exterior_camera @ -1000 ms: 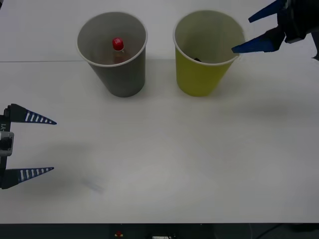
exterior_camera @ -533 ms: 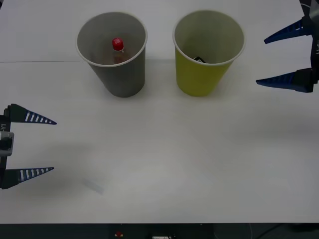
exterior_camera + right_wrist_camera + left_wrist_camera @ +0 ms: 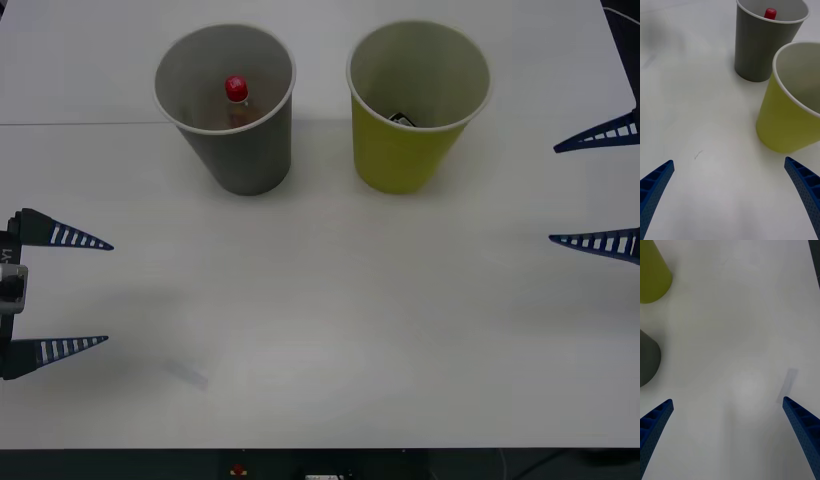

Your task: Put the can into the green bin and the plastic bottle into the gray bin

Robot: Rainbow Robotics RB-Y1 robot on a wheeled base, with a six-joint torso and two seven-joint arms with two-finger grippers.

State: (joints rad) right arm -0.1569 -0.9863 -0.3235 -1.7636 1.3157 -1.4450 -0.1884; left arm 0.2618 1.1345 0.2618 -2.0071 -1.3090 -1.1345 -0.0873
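Note:
The gray bin (image 3: 245, 150) stands at the back left of the table, and the plastic bottle's red cap (image 3: 236, 88) shows inside it. Beside it stands the green bin (image 3: 405, 155); a small dark piece of the can (image 3: 400, 120) shows low inside it. My right gripper (image 3: 553, 194) is open at the right edge, well clear of the green bin, holding nothing. My left gripper (image 3: 110, 293) is open at the left edge near the front. In the right wrist view the gray bin (image 3: 760, 48), the red cap (image 3: 770, 13) and the green bin (image 3: 790, 120) lie ahead of the open gripper (image 3: 728, 161).
The white table (image 3: 330, 330) stretches bare between the two grippers and in front of the cups. In the left wrist view the green bin (image 3: 651, 273) and the gray bin (image 3: 647, 358) sit off to one side of the open gripper (image 3: 727, 400).
My right gripper has drawn back from the green bin's rim, moving right and toward the front, still open. The left arm and both cups have not moved.

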